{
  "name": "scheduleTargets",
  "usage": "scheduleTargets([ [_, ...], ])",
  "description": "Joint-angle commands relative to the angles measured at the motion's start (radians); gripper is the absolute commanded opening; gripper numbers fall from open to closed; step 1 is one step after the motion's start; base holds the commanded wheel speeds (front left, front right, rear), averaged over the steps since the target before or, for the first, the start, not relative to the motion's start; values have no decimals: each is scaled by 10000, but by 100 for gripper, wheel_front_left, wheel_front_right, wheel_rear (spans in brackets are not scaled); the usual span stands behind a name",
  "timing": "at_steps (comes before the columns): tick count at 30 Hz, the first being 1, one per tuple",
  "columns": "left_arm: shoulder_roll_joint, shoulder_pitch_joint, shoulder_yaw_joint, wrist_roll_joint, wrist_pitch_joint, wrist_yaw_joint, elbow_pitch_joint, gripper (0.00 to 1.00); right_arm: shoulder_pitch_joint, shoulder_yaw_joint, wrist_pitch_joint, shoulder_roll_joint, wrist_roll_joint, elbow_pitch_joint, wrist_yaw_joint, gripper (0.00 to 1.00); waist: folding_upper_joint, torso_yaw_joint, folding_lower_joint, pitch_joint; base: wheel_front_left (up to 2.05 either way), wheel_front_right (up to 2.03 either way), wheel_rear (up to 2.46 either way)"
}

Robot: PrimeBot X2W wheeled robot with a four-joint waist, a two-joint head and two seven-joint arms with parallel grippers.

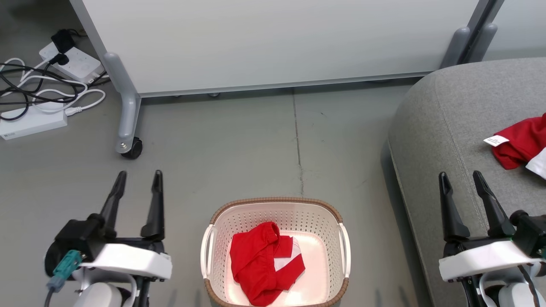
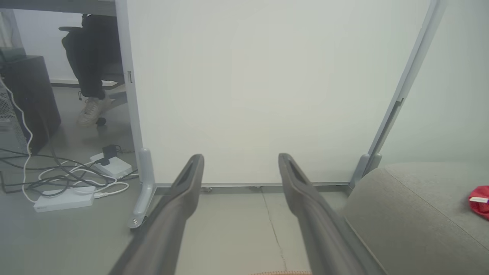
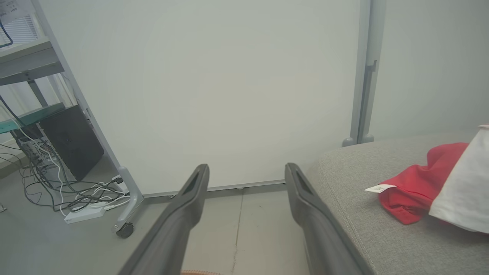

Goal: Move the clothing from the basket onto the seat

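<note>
Left pincer (image 1: 140,172) and right pincer (image 1: 460,174) gape empty; the left sits nearer the crumpled red fabric garment (image 1: 264,264) in the cream perforated plastic basket (image 1: 277,200), bottom centre.

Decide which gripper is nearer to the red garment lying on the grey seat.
Right. The right gripper is at the seat, near the garment; the left gripper is beyond the basket.

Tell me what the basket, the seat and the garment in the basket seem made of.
Basket: likely cream moulded plastic, smooth, with punched holes and a brown woven-look rim.
Seat: grey matte upholstery fabric, seam visible.
Garment: soft red cloth, crumpled; fibre unclear.
</note>
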Motion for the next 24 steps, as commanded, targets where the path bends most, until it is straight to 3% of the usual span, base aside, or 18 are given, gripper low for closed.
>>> scheduleTargets([
  [1,14,161,243,26,-40,9,-44,100,165,-60,62,-58,-22,-133,10,100,0,2,0,-51,0,0,0],
  [12,-261,1020,1276,381,-42,-146,-264,100,946,-139,398,-56,-187,-728,10,100,0,-56,0,-385,0,0,0],
  [24,-401,1492,1337,930,-42,-545,174,100,1458,-84,701,-56,-291,-1132,10,100,0,-90,0,-775,0,0,0],
])
